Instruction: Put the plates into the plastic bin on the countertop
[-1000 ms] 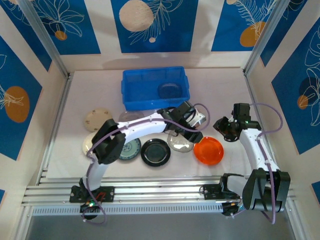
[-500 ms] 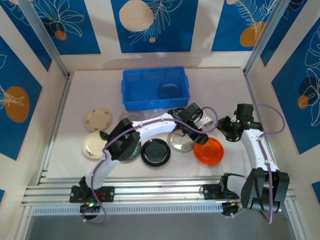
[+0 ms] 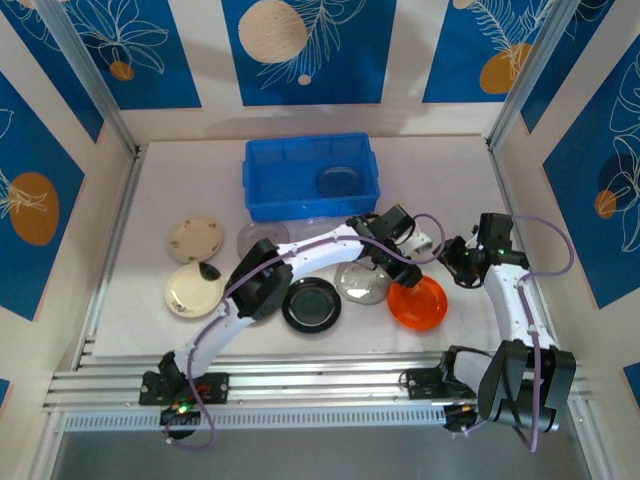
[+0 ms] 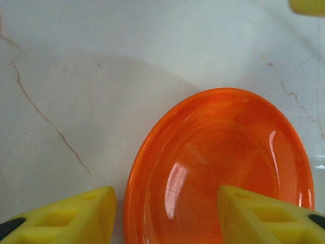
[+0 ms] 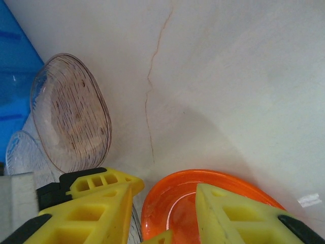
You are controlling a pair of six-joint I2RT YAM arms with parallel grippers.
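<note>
- Top external: plastic bin (image 3: 300,165) at far centre of desk (image 3: 460,190), 1 clear plate (image 3: 340,181) inside it. Loose on the desk: 1 cream plate (image 3: 196,239), 1 second cream plate (image 3: 193,289), black plate (image 3: 311,304), orange plate (image 3: 420,305) at right. Left claw (image 3: 402,268) and right claw (image 3: 455,265) meet at the orange plate's far edge.
- Left wrist: left claw (image 4: 167,213) half parted, straddling the orange plate (image 4: 218,162) rim, 1 finger outside, 1 over the bowl. Nothing clamped.
- Right wrist: right claw (image 5: 162,213) parted more narrowly, orange plate (image 5: 203,198) rim between its fingers, nothing gripped. Striped clear plate (image 5: 71,112) lies beyond, plastic bin (image 5: 10,76) at far left.
</note>
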